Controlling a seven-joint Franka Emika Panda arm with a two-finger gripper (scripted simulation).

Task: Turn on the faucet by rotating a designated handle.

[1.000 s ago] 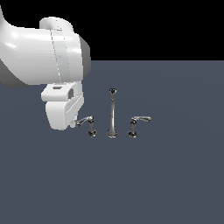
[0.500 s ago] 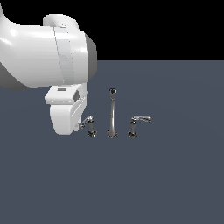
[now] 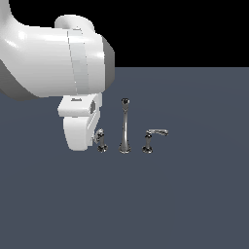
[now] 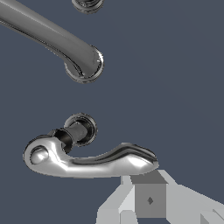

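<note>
The chrome faucet has a tall thin spout (image 3: 125, 127) in the middle of the exterior view; in the wrist view the spout (image 4: 57, 41) is the long curved bar. The handle (image 3: 101, 140) stands just to the exterior view's left of the spout, its lever foreshortened. In the wrist view the handle (image 4: 87, 159) is a curved lever on a short post. My gripper (image 4: 148, 186) looks shut and empty, its tip against the lever's free end. In the exterior view the white hand (image 3: 80, 129) hides the fingers.
The twin handle (image 3: 153, 136) stands to the exterior view's right of the spout, lever pointing right; only its base (image 4: 87, 3) shows in the wrist view. The set rests on a flat dark grey surface (image 3: 185, 194). The thick white arm (image 3: 53, 63) fills the upper left.
The hand has moved right, closer to the handle. The lever, which pointed left, is now swung round and foreshortened.
</note>
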